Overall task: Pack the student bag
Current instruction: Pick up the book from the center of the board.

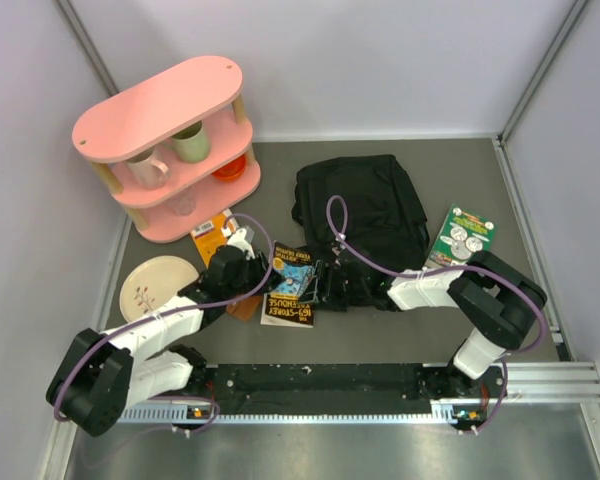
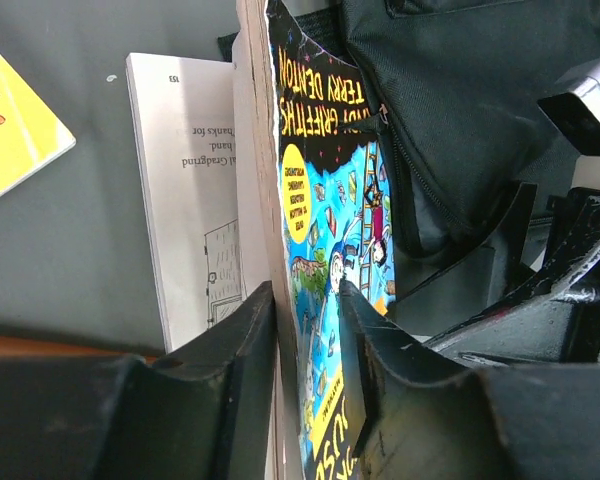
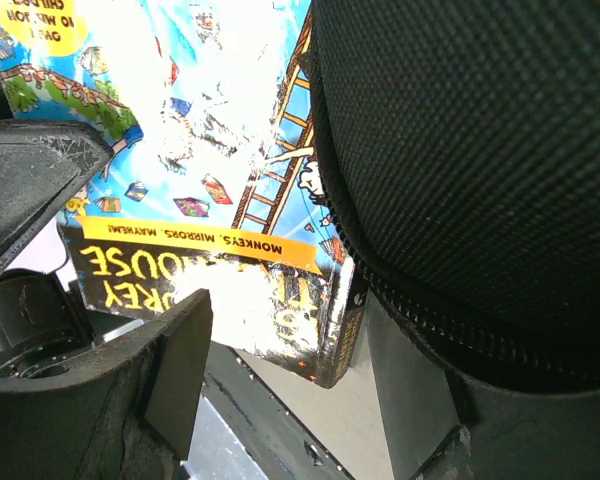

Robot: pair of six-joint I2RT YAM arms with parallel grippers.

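Left pincer (image 2: 305, 292) clenched on Treehouse paperback (image 2: 325, 190), stood on edge, presumably for sliding in | right pincer (image 3: 285, 335) spread, zip rim over one finger, likely propping the mouth | black backpack (image 1: 365, 205) flat on table (image 1: 400, 325), touching paperback | books 3: held, green book (image 1: 461, 236), yellow booklet (image 1: 213, 229) | backpacks 1 | mugs 2 on pink shelf (image 1: 160, 110)

Taking the student bag (image 1: 365, 215) as the mark: a paperback (image 1: 290, 285) sits at its near left corner, and another book (image 1: 460, 238) lies just to its right. Well to its left stands a shelf (image 1: 165, 140) holding mugs (image 1: 190, 143). A plate (image 1: 158, 285) lies left too, nearer than the shelf.
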